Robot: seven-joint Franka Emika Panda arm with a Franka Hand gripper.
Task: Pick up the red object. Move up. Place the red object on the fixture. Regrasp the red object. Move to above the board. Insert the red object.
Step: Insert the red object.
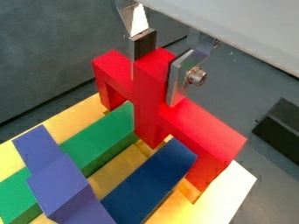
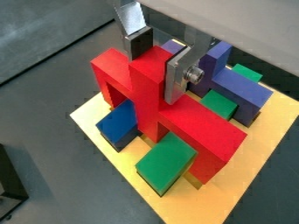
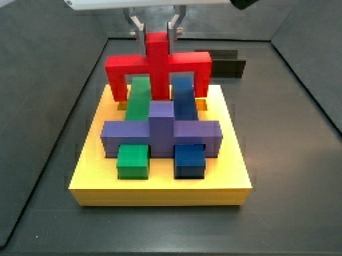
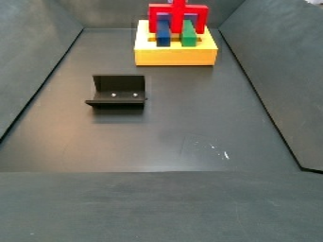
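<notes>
My gripper [image 1: 162, 59] is shut on the upright central stub of the red object [image 1: 176, 122], one silver finger [image 1: 140, 39] on each side of it. In both wrist views the gripper [image 2: 158, 61] holds the red object [image 2: 163, 114] upright over the yellow board [image 2: 93, 118]. In a side view the red object [image 3: 158, 68] stands at the board's [image 3: 160, 185] far end, its legs straddling a green and a blue block. I cannot tell whether the legs sit in the slots. The dark fixture [image 4: 117, 92] stands empty on the floor, well away from the board [image 4: 177, 55].
A purple cross-shaped block [image 3: 160, 130] sits mid-board, with the near ends of the long green and blue blocks sticking out in front of it. Dark walls enclose the floor [image 4: 190, 132]. The fixture [image 3: 230, 68] shows behind the board.
</notes>
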